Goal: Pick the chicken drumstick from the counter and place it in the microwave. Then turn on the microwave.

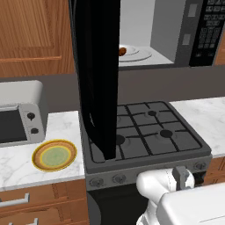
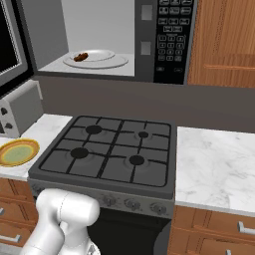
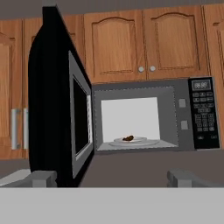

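Observation:
The chicken drumstick (image 1: 122, 51) (image 2: 80, 57) (image 3: 128, 138) lies on a plate on the round glass turntable (image 2: 102, 60) (image 3: 136, 141) inside the black microwave (image 1: 203, 35) (image 2: 172, 40) (image 3: 203, 114). The microwave door (image 1: 99, 74) (image 3: 57, 100) stands swung wide open to the left. In the hand view my gripper (image 3: 113, 178) is open and empty. It faces the cavity from some way back, with its fingertips (image 3: 43, 177) spread far apart. The marble counter (image 1: 17, 165) (image 2: 214, 164) lies on both sides of the stove.
A dark gas stovetop (image 1: 145, 132) (image 2: 109, 149) sits below the microwave. On the left counter stand a silver toaster oven (image 1: 19, 114) (image 2: 17, 112) and a yellow plate (image 1: 54, 155) (image 2: 17, 152). Wooden cabinets (image 3: 144, 43) hang above the microwave.

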